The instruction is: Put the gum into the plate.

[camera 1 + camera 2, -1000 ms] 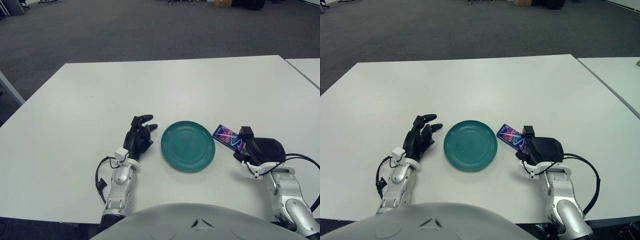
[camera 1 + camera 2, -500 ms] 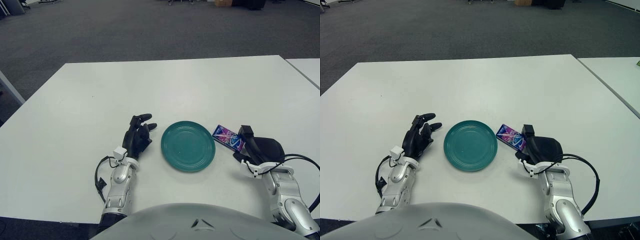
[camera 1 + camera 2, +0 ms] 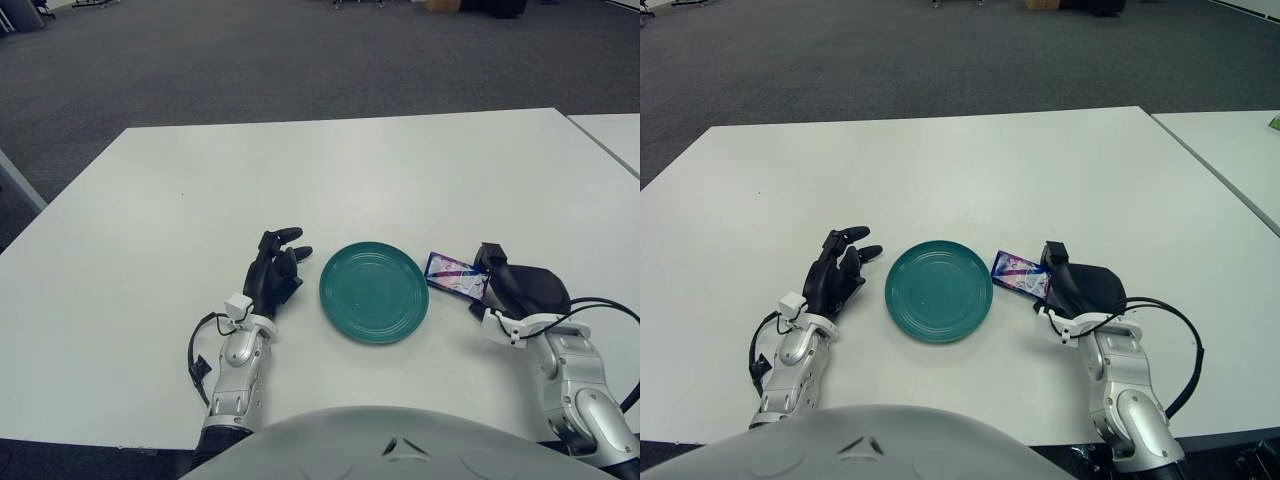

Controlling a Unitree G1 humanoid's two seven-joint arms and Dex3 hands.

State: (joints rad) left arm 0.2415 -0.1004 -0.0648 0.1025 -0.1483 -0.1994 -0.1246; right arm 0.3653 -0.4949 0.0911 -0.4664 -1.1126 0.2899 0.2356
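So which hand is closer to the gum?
Right. The right hand is against the gum, at its right side; the left hand shows beside the plate, on its left.

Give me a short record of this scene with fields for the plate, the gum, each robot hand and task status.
plate: green plate, nothing in it, on the white table
gum: gum pack just right of the plate
right robot hand: right robot hand at the gum, grip unclear
left robot hand: left robot hand left of the plate, fingers open
status: gum not in plate

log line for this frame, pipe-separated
phase: grasping | right hand at gum, grip unclear | gum on table right of plate | left hand idle left of plate
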